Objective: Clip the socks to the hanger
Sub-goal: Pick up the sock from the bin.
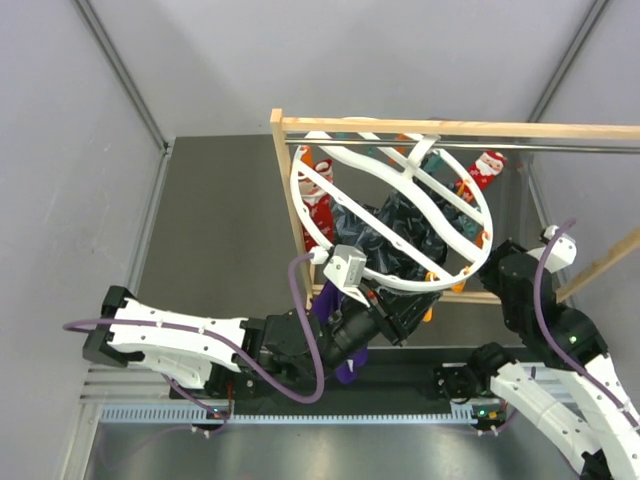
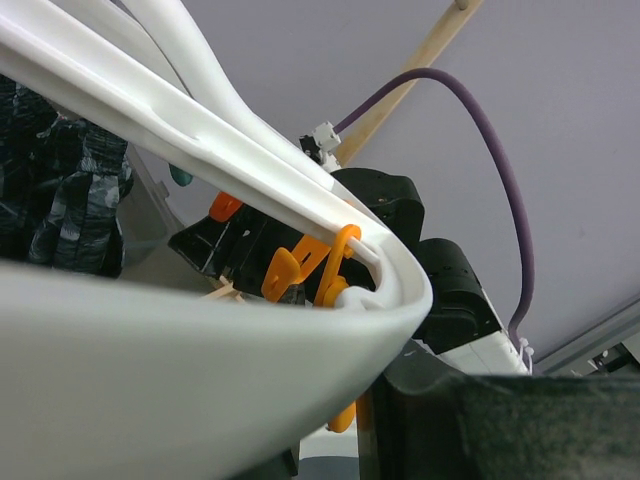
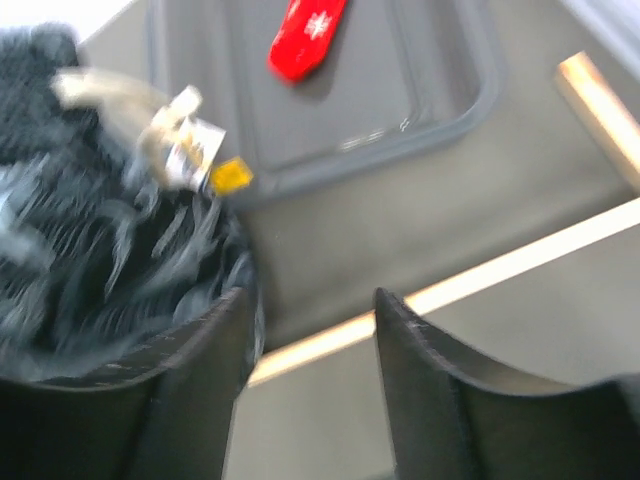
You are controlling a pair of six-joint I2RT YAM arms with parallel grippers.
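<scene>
The white ring hanger (image 1: 470,205) hangs from the metal rod, with orange clips (image 2: 290,268) round its rim. Red Santa socks (image 1: 318,205) are clipped at its left, and another red sock (image 1: 488,167) at its right. Dark patterned socks (image 1: 400,240) hang under its middle. A purple sock (image 1: 346,368) shows beneath the left wrist. My left gripper (image 1: 385,308) is at the near rim, shut on the hanger's rim (image 2: 200,380); only one finger (image 2: 500,430) shows. My right gripper (image 3: 310,300) is open and empty, beside the dark sock (image 3: 90,270).
The wooden-framed rack (image 1: 285,200) with its metal rod (image 1: 560,146) surrounds the hanger. The rack's wooden side post stands at the right. Below the right gripper lie a grey tray (image 3: 470,110) and a red sock (image 3: 305,35).
</scene>
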